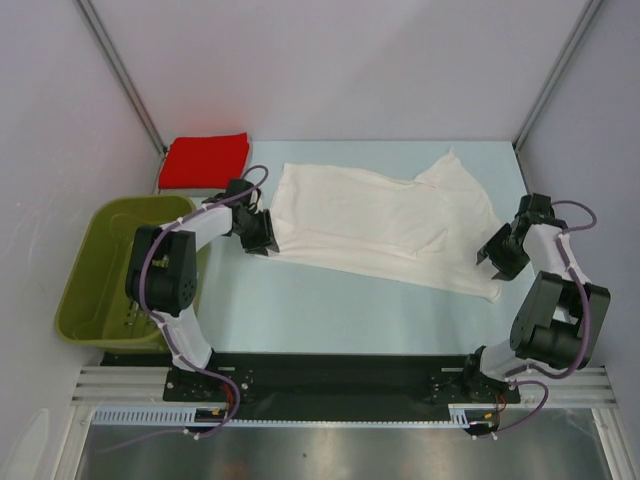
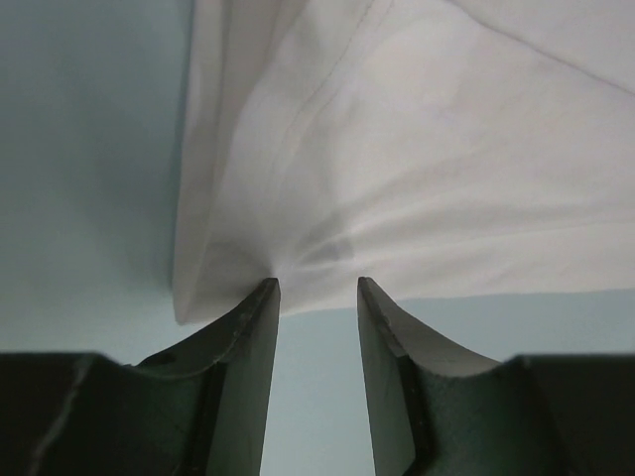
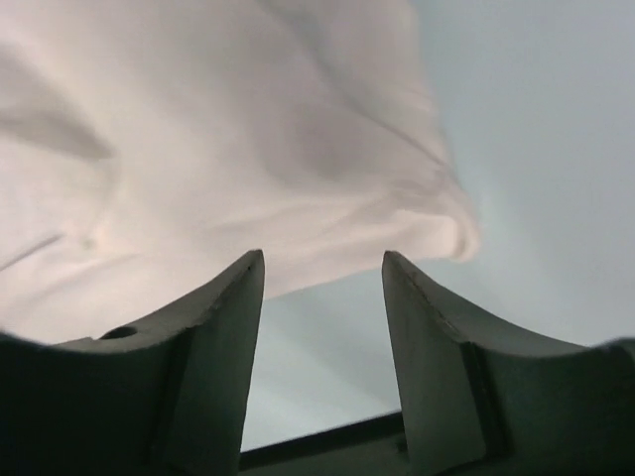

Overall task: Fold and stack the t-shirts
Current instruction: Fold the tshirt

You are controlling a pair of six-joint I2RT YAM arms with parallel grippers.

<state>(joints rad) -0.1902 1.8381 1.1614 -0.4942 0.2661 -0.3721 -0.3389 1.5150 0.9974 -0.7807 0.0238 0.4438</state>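
A large white t-shirt point(image 1: 380, 215) lies spread and rumpled across the middle of the pale blue table point(image 1: 300, 310). A red t-shirt point(image 1: 205, 160) lies folded at the back left corner. My left gripper point(image 1: 270, 242) sits at the white shirt's left edge. In the left wrist view this gripper point(image 2: 316, 283) is open, its tips at the hem of the puckered white shirt point(image 2: 417, 149), bare table between the fingers. My right gripper point(image 1: 487, 254) is at the shirt's right end. In the right wrist view that gripper point(image 3: 322, 256) is open, with the white shirt point(image 3: 198, 149) just beyond its tips.
An olive-green plastic basket point(image 1: 110, 270) stands off the table's left side, beside the left arm. Grey walls with metal posts close in the back and sides. A black rail point(image 1: 330, 375) carries both arm bases along the near edge.
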